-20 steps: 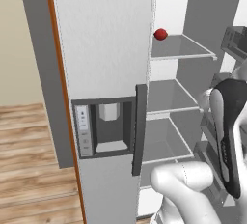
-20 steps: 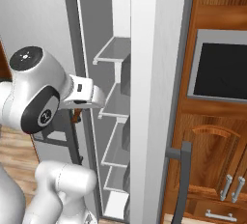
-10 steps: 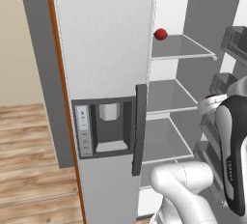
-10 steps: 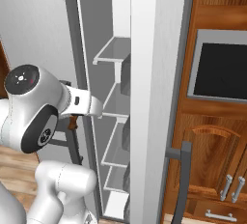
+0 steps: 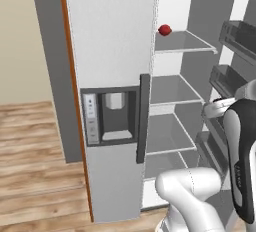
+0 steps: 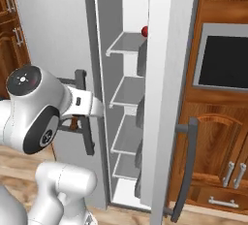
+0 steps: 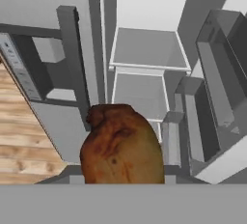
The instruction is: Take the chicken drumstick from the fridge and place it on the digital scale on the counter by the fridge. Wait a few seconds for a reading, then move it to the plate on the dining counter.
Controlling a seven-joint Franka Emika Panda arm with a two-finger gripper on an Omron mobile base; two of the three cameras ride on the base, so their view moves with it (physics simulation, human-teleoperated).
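Note:
The chicken drumstick [image 7: 120, 146], a brown lump, sits close before the hand camera and covers the fingertips of my gripper [image 7: 123, 175], which is shut on it. In the right base view a small brown bit of the chicken drumstick [image 6: 72, 122] peeks out beside the white forearm. The hand is held out in front of the fridge [image 5: 110, 36], outside its shelves. The left door is shut, with a dark handle [image 5: 142, 118] and a dispenser panel [image 5: 112, 116]; the right door [image 6: 169, 98] stands open. The digital scale, plate and dining counter are out of view.
A red round fruit [image 5: 164, 29] rests on the top fridge shelf [image 5: 182, 41]. Bare shelves [image 5: 170, 88] lie below it, and door bins [image 5: 235, 36] line the open door. Brown wood cabinets with a black oven window [image 6: 223, 56] stand to the right. Wood floor [image 5: 35, 151] lies to the left.
The arm's elbow has dropped lower and drawn back from the fridge, carrying the drumstick with it. The fridge and fruit have stayed put.

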